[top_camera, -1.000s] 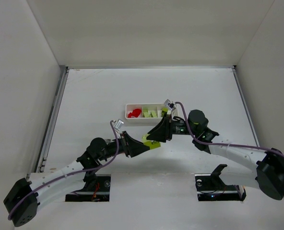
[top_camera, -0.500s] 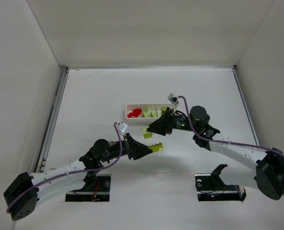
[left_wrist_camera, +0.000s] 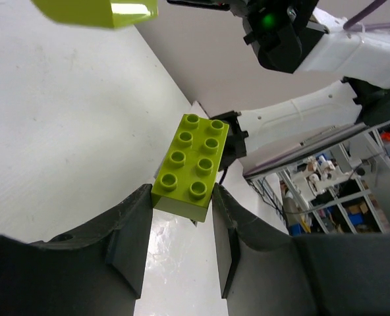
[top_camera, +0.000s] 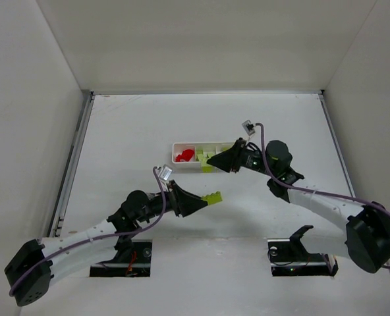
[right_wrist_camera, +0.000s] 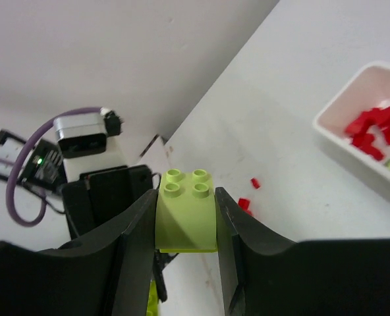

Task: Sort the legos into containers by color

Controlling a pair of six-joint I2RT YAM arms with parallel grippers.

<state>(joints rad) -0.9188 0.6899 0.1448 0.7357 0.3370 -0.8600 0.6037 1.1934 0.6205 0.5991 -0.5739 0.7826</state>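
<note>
Claws on both arms grip yellow-green bricks over the white table [top_camera: 129, 131] during a colour-sorting job. The left claw [left_wrist_camera: 180, 220] is closed on a long brick [left_wrist_camera: 192, 158] with eight studs in two rows. It pinches the near end between its two dark fingers, so most of the brick juts out past the tips. Seen from overhead, that brick is held in front of the tray [top_camera: 185, 166], well apart from it and nearer the arm bases. The right claw [right_wrist_camera: 185, 209] is clamped on a short brick [right_wrist_camera: 185, 230] with four studs, a finger flat against each side. From overhead its tips sit at the tray's front wall, about level with the middle compartment; whether the brick is over the wall or just outside it I cannot tell. Inside the tray, red bricks [top_camera: 184, 155] are heaped in the left-end compartment and yellow-green bricks [top_camera: 205, 155] lie in the middle one. The right wrist camera also picks up three small red bits [right_wrist_camera: 255, 183] loose on the table, outside the tray
</note>
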